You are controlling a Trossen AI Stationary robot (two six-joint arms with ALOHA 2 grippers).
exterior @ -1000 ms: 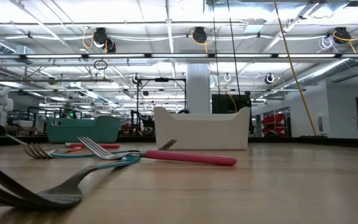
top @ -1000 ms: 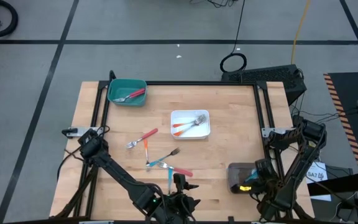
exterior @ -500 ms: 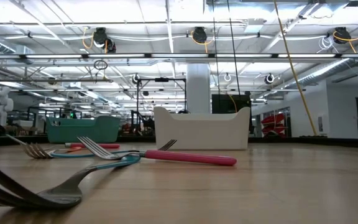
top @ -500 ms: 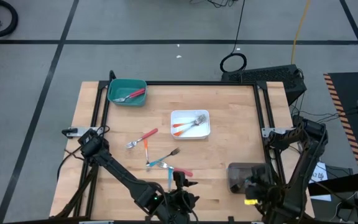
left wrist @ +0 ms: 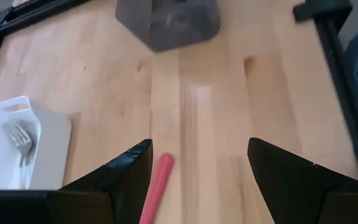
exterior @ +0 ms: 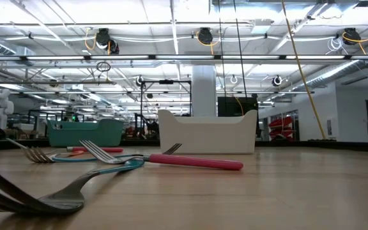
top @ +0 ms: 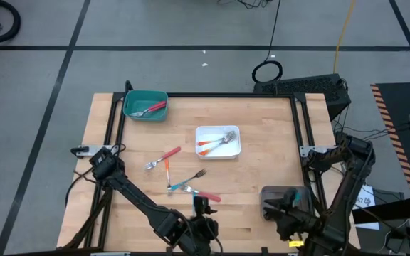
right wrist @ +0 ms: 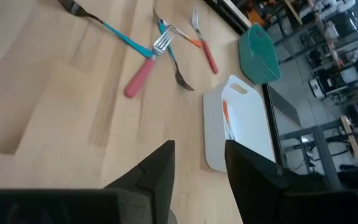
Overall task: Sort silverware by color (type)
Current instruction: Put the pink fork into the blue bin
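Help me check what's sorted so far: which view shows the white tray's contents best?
The high view: it looks down into the white tray, showing orange-handled forks inside. The low view shows only its side wall; each wrist view shows it partly.

From the high view I look down at a slant on the whole table (top: 262,114) from well above. My low view sits at table-top height on the near edge, facing level across into the room, very close to the forks. My left wrist camera looks down past its dark fingers (left wrist: 123,171) toward the right side; the right wrist one looks across toward the far left. All four share the white tray (top: 218,141) (exterior: 207,135) (left wrist: 17,149) (right wrist: 241,127)
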